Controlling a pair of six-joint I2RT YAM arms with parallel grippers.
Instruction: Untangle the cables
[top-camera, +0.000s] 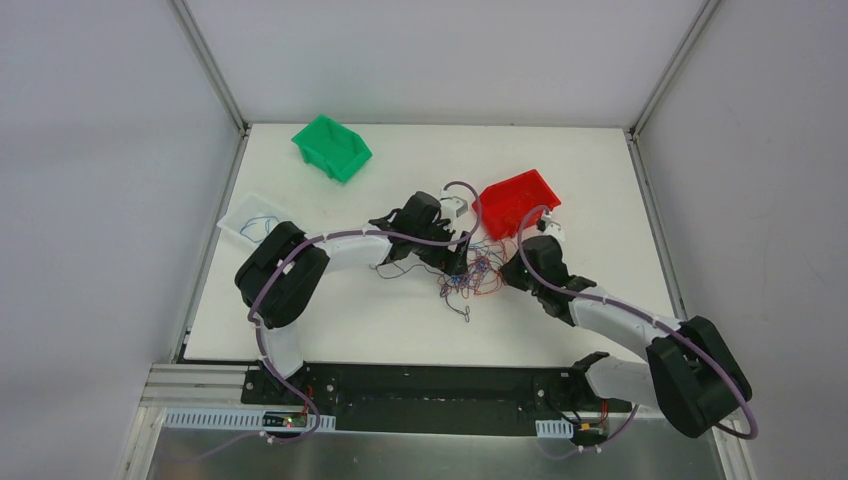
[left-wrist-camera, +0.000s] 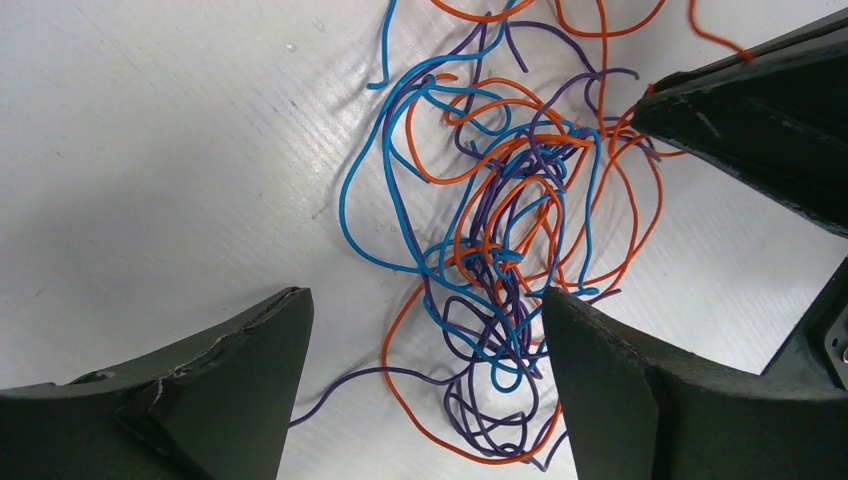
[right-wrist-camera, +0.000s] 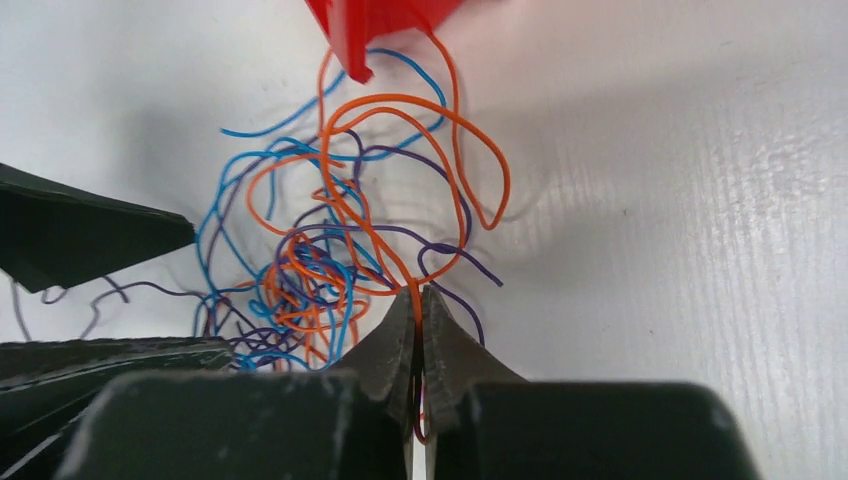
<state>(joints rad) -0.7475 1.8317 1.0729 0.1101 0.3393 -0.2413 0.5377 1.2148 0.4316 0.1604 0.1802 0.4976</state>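
White tabletop (top-camera: 400, 320), walled on three sides. Red bin (top-camera: 515, 200) at far right of centre, green bin (top-camera: 332, 146) far left, and a clear tray (top-camera: 245, 222) at the left edge with one blue strand lying in it.

The cables (top-camera: 470, 275) lie in one loose knot mid-table, just in front of the red bin, between my two arms. From the left wrist view they are thin orange, blue and purple wires (left-wrist-camera: 500, 260), looped through each other and densest at the centre, with free loops and a few loose ends around the rim.

Left fingers (left-wrist-camera: 230, 390) stand wide, low over the left side of the knot, holding nothing.

Right fingers (right-wrist-camera: 418, 330) are pinched together on an orange strand at the right edge of the tangle. A purple one may be caught in there too; the view down the gap is too dark for me to be sure.

Handling, as I judge it: featherweight, limp, springy enough to hold a curl, with smooth insulation that could slip from a light pinch. One pull will likely drag the whole clump. Best to take an outer loop or free end and pin the core with the other fingers.
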